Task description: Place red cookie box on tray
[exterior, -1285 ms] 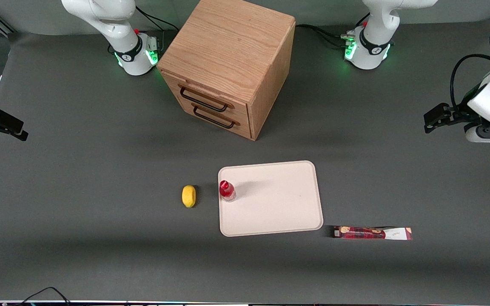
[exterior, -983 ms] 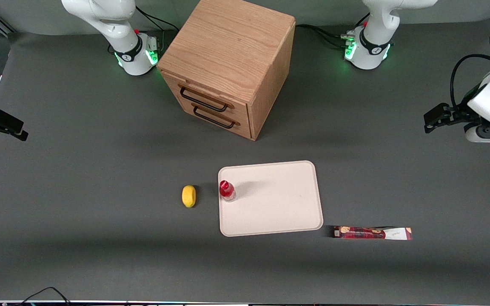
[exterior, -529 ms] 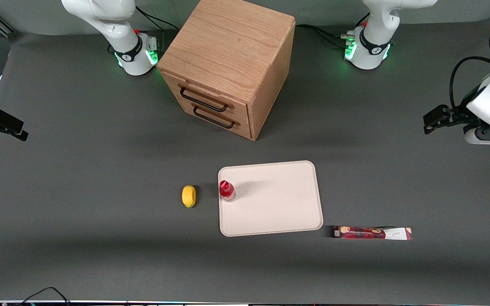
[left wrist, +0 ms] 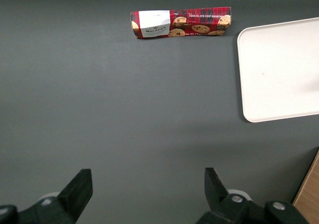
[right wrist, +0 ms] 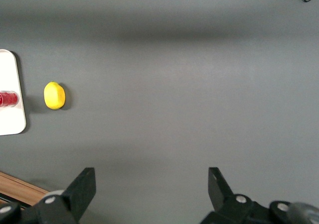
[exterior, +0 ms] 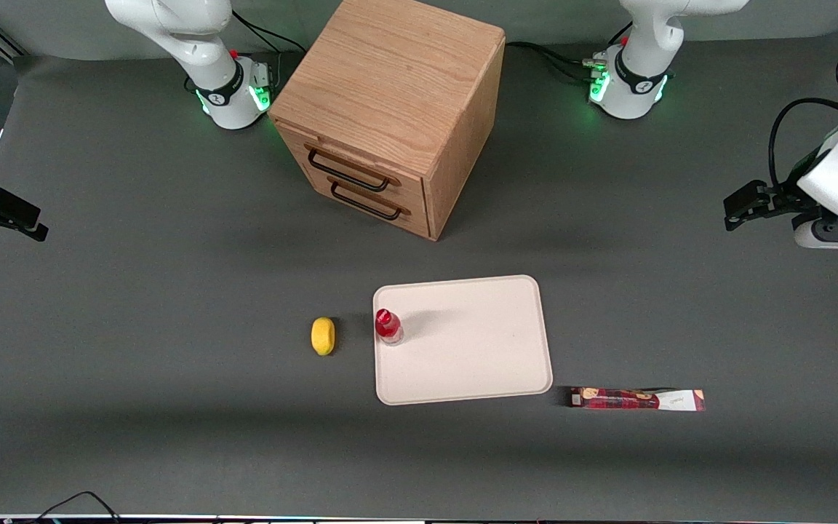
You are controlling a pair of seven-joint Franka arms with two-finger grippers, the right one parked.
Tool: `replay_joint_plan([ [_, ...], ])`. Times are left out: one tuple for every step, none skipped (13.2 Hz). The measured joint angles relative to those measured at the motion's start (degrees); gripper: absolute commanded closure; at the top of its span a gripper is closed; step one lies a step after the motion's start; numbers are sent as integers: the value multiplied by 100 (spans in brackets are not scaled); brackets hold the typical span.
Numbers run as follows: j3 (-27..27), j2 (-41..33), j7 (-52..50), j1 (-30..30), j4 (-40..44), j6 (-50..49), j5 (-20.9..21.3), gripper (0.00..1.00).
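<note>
The box (exterior: 637,399) was seen lying flat on the table (exterior: 135,306), just beside the tray (exterior: 477,364) at the corner nearest the front camera toward the working arm's end, but not touching it. Its white end pointed away from the tray. In the left wrist view the box (left wrist: 181,23) and an edge of the tray (left wrist: 279,69) were shown with bare table between them and the fingers (left wrist: 77,191).

The gripper (exterior: 743,204) was held above the table at the working arm's end, well apart from the box and farther from the front camera than it. Its fingers were spread wide, with nothing between them.

A red-capped bottle (exterior: 388,326) stood upright on the tray near its edge toward the parked arm's end. A lemon (exterior: 323,335) lay on the table just beside that edge. A wooden cabinet (exterior: 390,109) with two drawers was seen farther from the camera than the tray.
</note>
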Motion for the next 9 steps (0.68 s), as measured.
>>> replay_joint_plan([
  [0,3,0,0,0,0,0,0],
  [0,7,0,0,0,0,0,0],
  [0,11,0,0,0,0,0,0],
  [0,13,0,0,1,0,0,0],
  [0,13,1,0,6,0,0,0],
  [-1,14,3,0,11,0,-1,0],
  [-3,20,6,-2,18,0,-1,0],
  [-5,35,38,-5,36,0,-1,0],
  [-7,68,124,-11,79,0,-1,0],
])
